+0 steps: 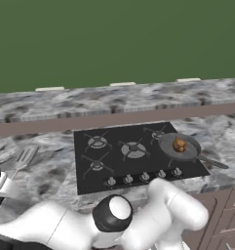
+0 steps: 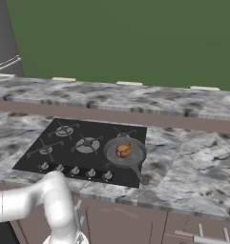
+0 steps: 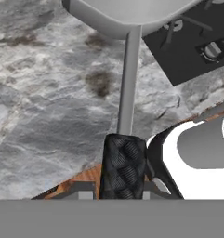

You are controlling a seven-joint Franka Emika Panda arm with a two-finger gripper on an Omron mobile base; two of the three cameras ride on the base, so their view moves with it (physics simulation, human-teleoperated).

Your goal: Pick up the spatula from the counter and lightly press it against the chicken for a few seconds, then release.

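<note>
Gripping spatula (image 3: 129, 79) handle, hand (image 3: 120, 189) low over counter (image 3: 48, 107)

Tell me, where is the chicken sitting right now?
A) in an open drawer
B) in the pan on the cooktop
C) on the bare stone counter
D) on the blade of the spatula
B: the chicken sits inside the grey pan, which rests on the right side of the black cooktop.
</note>
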